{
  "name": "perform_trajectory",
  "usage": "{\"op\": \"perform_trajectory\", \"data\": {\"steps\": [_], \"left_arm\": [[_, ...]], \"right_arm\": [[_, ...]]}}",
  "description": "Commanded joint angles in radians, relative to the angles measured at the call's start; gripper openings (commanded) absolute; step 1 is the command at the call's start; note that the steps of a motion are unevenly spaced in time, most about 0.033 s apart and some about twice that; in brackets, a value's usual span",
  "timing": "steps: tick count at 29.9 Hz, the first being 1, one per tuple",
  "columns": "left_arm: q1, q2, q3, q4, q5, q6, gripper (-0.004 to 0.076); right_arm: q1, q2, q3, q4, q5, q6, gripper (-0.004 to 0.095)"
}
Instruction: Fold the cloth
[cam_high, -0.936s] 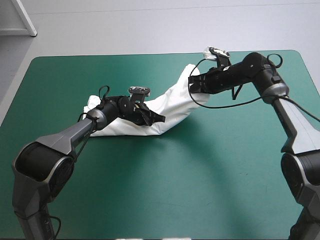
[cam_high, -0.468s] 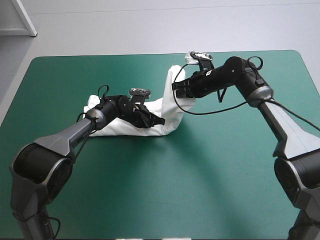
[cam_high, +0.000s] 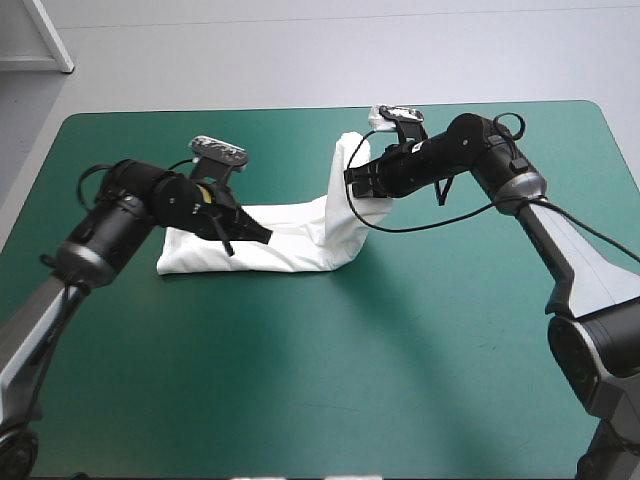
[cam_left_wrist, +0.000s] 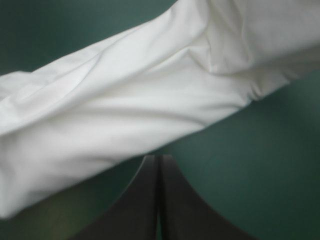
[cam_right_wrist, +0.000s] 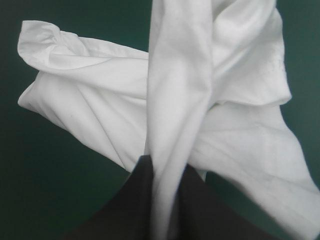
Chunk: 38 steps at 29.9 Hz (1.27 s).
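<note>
Just changed: the left arm has pulled back toward the table's left side and risen; the left gripper (cam_left_wrist: 158, 157) is clenched on nothing, its black fingers meeting in one point, with the T-shirt (cam_high: 290, 242) just ahead of the tips and not between them. From the high view the tips seem to hover over the band of fabric near its middle; whether they touch it I cannot tell from that angle.

Right gripper (cam_high: 352, 184) is clamped on the T-shirt; in its wrist view a tall fold of white fabric runs up from between the fingers. It holds the garment's right end lifted off the teal-green cover (cam_high: 430, 330), so that end stands up as a flap.

Where the T-shirt is: a long, narrow folded band lying on the table left of centre, nearer the far edge than the near one; the left end is flat on the cover, the right end bends upward to the right gripper.

Against the earlier frames: the left gripper lay low on the band's middle, near the bend, apparently pinning it; now that hold is gone and the left end lies smoother and squarer. The right gripper, which had been carrying its end leftward, sits where it was just before; no further travel.

Meaning for the task, as I judge it: the pin is released, so the next fold rests on the right arm alone; laying the raised flap over the flat band looks like the step in hand; with nothing holding the band, it may drag.
</note>
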Motion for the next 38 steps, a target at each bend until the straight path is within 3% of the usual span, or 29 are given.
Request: {"op": "perform_trajectory", "data": {"steps": [1,7,14,20,30,33,38], "left_arm": [[0.053,-0.132,-0.009,0.023,0.111,0.015,-0.0009],[0.225,-0.397,0.184,0.032,0.187,0.036,-0.0009],[0.372,-0.658,0.473,0.032,0.146,0.073,-0.0009],[0.375,-0.683,0.605,0.022,0.105,0.076,-0.0010],[0.375,-0.683,0.613,0.026,0.087,0.076,-0.0010],[0.375,-0.683,0.613,0.026,0.090,0.076,-0.0010],[0.375,-0.683,0.613,0.026,0.087,0.076,-0.0010]], "right_arm": [[-0.003,-0.063,-0.036,0.038,-0.010,-0.018,-0.0008],[-0.003,-0.063,-0.041,0.064,0.003,-0.027,-0.0008],[0.062,-0.018,-0.170,0.094,0.008,-0.024,-0.0008],[0.200,0.130,-0.423,0.090,0.008,0.024,-0.0008],[0.362,0.492,-0.849,0.131,0.033,0.073,0.0006],[0.382,0.559,-0.922,0.188,0.033,0.048,0.0145],[0.382,0.579,-0.956,0.160,0.021,0.027,0.0712]]}}
